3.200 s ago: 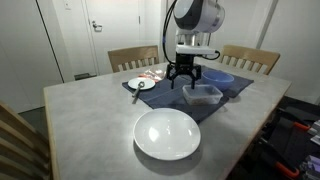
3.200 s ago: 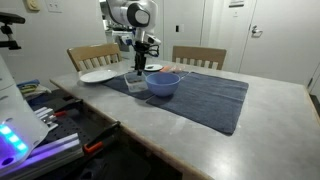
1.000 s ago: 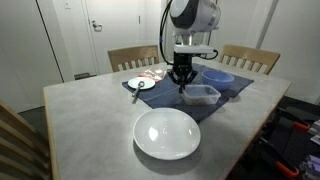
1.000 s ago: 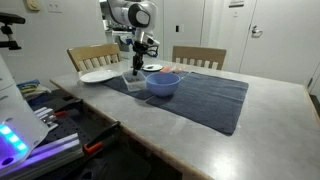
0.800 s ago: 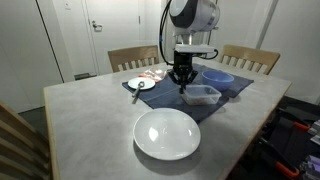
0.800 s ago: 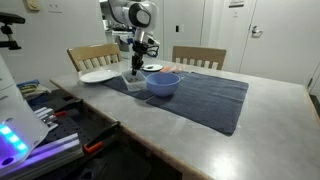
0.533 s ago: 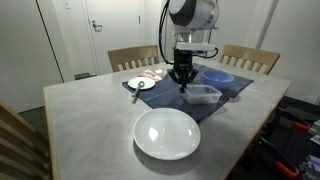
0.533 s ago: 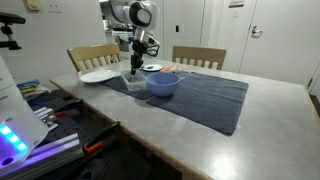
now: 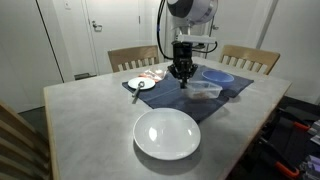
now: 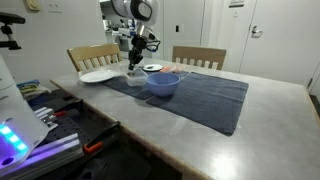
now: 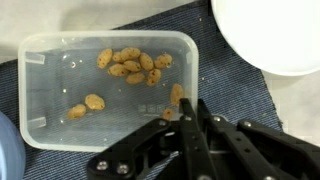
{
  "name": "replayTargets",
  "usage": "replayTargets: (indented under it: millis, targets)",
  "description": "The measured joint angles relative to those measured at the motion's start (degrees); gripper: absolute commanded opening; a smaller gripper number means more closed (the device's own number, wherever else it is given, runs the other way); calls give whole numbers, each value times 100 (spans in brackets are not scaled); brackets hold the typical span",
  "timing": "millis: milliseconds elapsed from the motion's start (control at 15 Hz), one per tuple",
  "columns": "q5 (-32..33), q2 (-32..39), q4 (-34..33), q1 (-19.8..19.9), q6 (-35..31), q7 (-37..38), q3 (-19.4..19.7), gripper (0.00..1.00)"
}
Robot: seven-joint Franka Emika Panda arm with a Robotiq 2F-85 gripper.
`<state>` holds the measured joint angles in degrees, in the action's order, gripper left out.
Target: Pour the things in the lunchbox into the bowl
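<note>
The clear lunchbox [image 11: 100, 85] holds several small brown pieces, most of them bunched near one long wall. My gripper [image 11: 184, 112] is shut on its short side wall, one finger inside and one outside. In both exterior views the lunchbox [image 9: 207, 90] [image 10: 133, 76] hangs from the gripper [image 9: 182, 78] [image 10: 136, 66] just above the dark blue cloth [image 9: 170, 95]. The light-blue bowl [image 9: 218, 76] [image 10: 163, 84] stands on the cloth right beside the lunchbox, and its rim [image 11: 5, 150] shows at the wrist view's lower left.
A small white dish [image 9: 141, 84] [image 11: 270, 35] sits on the cloth on the gripper's other side. A large white plate [image 9: 167, 133] [image 10: 98, 76] lies on the grey table [image 9: 90, 120]. Two wooden chairs [image 9: 132, 58] stand behind the table.
The arm has risen a little with the gripper now shut, and the lunchbox has come up off the cloth with it. Bowl and plates have not moved.
</note>
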<state>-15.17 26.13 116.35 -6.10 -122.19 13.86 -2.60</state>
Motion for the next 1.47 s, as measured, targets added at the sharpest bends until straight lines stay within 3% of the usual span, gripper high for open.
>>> replayTargets:
  millis: [867,933,1467]
  targets:
    - [-133,-963,-12,282,1875,-530,4,2]
    - [-183,-1040,6,327,1900,-652,6,8]
    - [-189,-1045,11,332,1898,-738,14,2]
